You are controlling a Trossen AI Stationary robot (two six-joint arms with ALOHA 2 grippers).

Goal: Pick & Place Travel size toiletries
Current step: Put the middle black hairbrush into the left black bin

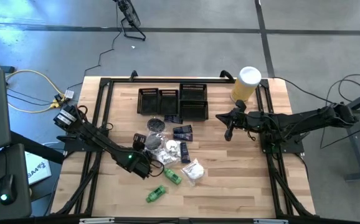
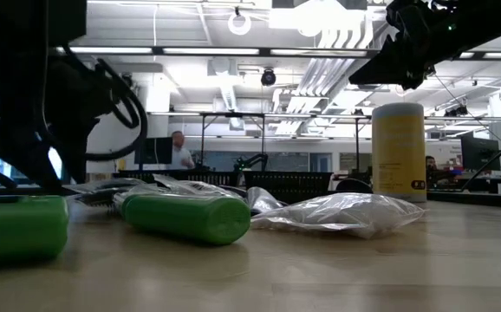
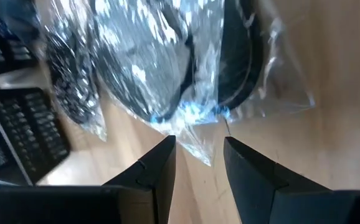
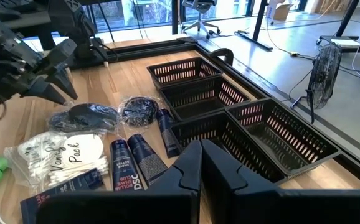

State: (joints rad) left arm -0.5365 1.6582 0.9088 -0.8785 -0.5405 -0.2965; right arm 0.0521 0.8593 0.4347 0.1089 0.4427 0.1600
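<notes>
The travel size toiletries lie in a cluster at mid-table: navy tubes [image 4: 146,158], a white sachet of cotton swabs [image 4: 55,155], green tubes [image 1: 172,177] and clear bags with dark round pieces [image 4: 83,116]. My left gripper [image 3: 197,149] is open and slants down at one such bag [image 3: 167,68], with the bag's corner between its fingertips. In the right wrist view this gripper [image 4: 56,92] stands just on the left-edge side of the bag. My right gripper [image 4: 198,155] is shut and waits high at the table's right. My left gripper has a fingertip [image 3: 164,152] on either side of the clear bag's corner [image 3: 198,140], coming from above at a slant. The bag lies flat on the table. I cannot tell whether the fingertips touch the plastic.
Black mesh trays [image 1: 174,101] stand in a row at the far middle. A yellow cylinder with a white lid [image 1: 245,84] stands at the far right. Another green tube [image 1: 156,194] lies near the front edge. Bare wood lies to the front right.
</notes>
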